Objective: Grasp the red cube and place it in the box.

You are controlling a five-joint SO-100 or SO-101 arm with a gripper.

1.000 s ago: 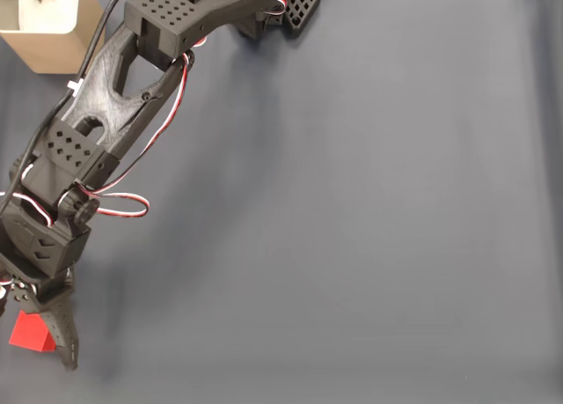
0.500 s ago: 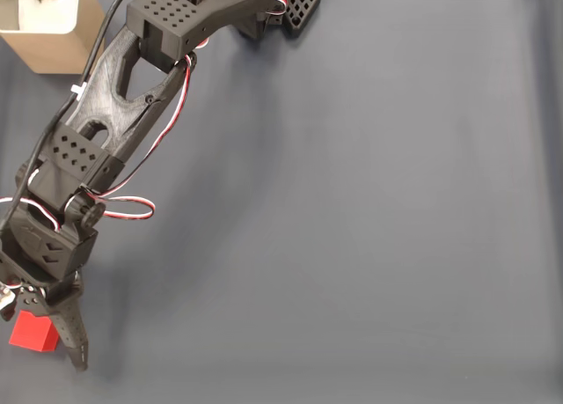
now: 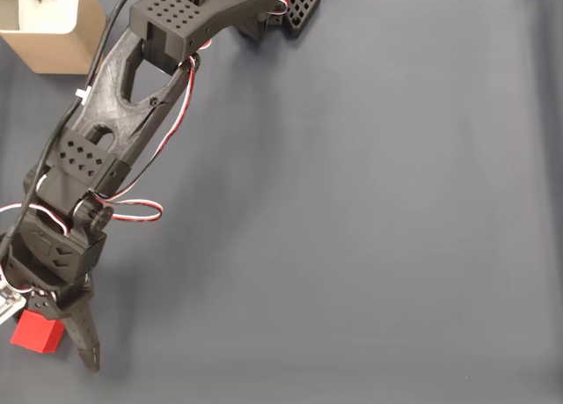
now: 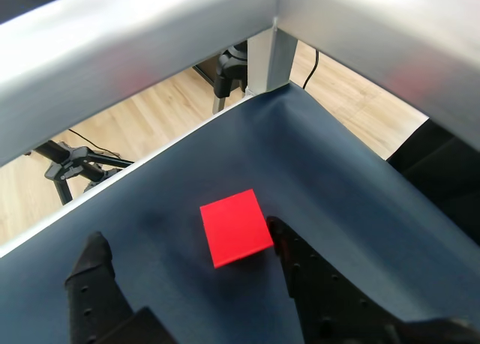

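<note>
Lying between the spread gripper [image 4: 187, 246] fingers—the red cube [image 4: 235, 227], against 1 finger.

Right of the arm [image 3: 114, 131], the dark mat [image 3: 369, 210] lay bare in the fixed view. The box [image 3: 53, 25] stood at the mat's top-left corner, close beside the arm's upper link. In the wrist view, an aluminium frame post [image 4: 268, 59] rose at the mat's corner beyond the red cube [image 4: 235, 227].

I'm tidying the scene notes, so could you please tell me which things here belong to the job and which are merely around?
Part of the job:
- red cube, between the open fingers
- box, at the mat's far corner

Merely around:
- dark mat
- metal frame
- tripod on the wooden floor
</note>
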